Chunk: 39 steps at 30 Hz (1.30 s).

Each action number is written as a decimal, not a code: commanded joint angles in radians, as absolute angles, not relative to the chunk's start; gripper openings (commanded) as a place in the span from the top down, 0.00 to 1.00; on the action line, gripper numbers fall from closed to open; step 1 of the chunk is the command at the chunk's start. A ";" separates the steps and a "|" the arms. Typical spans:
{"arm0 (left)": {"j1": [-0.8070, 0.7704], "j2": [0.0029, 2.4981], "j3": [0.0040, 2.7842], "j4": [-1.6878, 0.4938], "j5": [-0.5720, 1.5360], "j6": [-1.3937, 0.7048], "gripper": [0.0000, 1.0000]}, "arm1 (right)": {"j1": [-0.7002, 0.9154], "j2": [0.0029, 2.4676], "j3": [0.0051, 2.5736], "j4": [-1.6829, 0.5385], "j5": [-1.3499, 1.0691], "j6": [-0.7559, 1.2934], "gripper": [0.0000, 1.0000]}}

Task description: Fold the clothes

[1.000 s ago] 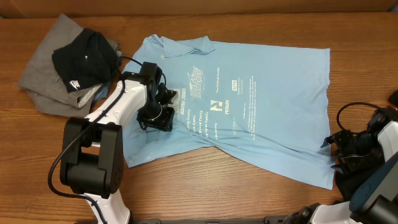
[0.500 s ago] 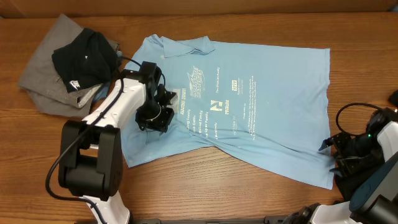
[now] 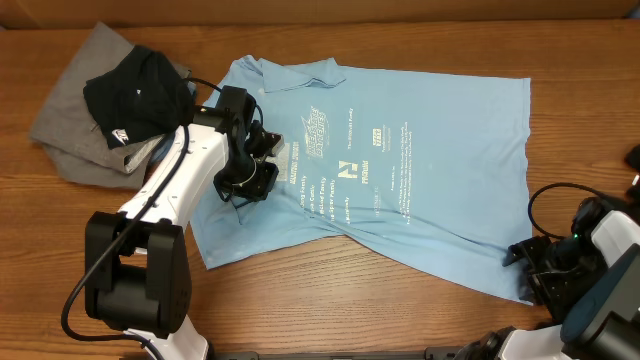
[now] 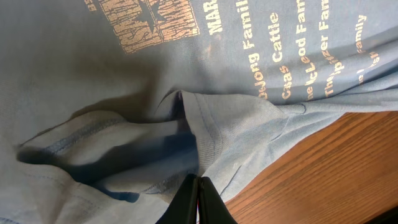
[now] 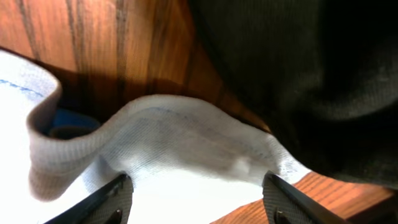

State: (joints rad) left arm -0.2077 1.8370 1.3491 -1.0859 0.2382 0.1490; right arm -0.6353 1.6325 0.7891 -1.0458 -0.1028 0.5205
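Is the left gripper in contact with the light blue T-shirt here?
Touching. The left wrist view shows the left gripper shut, its tips meeting on a raised fold of the light blue T-shirt, with no gap between them.

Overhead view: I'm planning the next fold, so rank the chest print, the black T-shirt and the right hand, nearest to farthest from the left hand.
1. The chest print, right beside the left hand on the light blue T-shirt.
2. The black T-shirt, farther off to its left.
3. The right hand, at the blue shirt's opposite hem.
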 commanded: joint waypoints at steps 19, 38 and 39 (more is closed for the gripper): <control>-0.202 1.810 1.450 -1.186 0.197 0.143 0.96 | -0.637 1.503 1.015 -1.279 -0.099 0.413 0.96; -0.202 1.809 1.480 -1.195 0.218 0.154 0.96 | -0.606 1.501 1.080 -1.119 -0.396 0.396 0.92; -0.202 1.808 1.484 -1.198 0.218 0.153 0.96 | -0.601 1.501 1.079 -1.121 -0.387 0.396 0.92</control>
